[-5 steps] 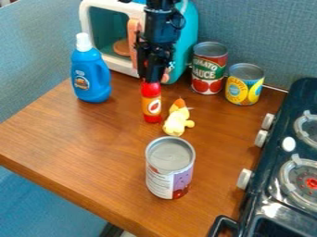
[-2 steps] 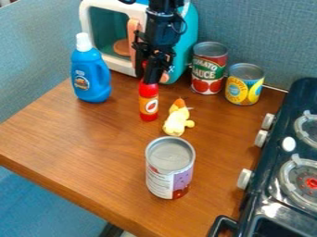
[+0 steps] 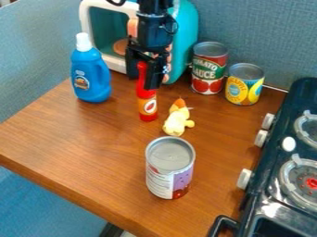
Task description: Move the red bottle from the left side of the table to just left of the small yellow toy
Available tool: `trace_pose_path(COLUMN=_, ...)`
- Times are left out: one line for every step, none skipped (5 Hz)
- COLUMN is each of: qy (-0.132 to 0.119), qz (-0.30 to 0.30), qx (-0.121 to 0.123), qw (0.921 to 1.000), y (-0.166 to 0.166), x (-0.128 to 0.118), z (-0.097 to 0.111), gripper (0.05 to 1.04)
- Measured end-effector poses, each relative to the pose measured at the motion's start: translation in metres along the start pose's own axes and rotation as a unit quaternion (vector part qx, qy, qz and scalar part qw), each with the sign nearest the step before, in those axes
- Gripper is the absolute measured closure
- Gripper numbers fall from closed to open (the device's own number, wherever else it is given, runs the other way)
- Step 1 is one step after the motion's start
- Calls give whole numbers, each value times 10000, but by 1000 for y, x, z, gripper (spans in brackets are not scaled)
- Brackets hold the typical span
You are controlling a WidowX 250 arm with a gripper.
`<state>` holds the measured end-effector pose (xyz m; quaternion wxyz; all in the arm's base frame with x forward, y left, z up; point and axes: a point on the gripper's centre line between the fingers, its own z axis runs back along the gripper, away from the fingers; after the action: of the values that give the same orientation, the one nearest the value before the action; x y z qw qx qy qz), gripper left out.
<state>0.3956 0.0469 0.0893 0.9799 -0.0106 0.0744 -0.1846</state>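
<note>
The black gripper (image 3: 142,82) hangs down at the upper middle, in front of the toy microwave. Its fingers are spread apart on either side of the slim neck of a red sauce bottle (image 3: 147,105), with the right one close to the neck. The bottle stands upright on the wooden table. A small yellow plush toy (image 3: 177,121) lies just right of the bottle, and a large can with a purple and white label (image 3: 169,169) stands nearer the front.
The toy microwave (image 3: 187,37) is behind the gripper. A blue detergent bottle (image 3: 91,74) stands at left. A tomato sauce can (image 3: 209,69) and a yellow can (image 3: 244,85) stand at back right. The toy stove (image 3: 263,185) borders the table's right side.
The gripper's fingers have spread wider around the bottle's neck, and the arm has shifted slightly left. The red bottle has moved a little to the left.
</note>
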Motion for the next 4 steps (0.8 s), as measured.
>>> trace_pose_path(qy=-113, qz=74, qx=-101, qw=9999, y=4, x=-8, z=2, gripper=74)
trace_pose_path(qy=-356, qz=99, qx=-95, qw=9993, y=4, x=-20, z=14, gripper=79)
trace_pose_path(qy=-578, qz=89, qx=-103, qw=9982, y=4, x=-26, z=23, gripper=82)
trace_pose_path(qy=-592, qz=39, qx=-137, qw=9981, y=3, x=-25, z=23, gripper=82)
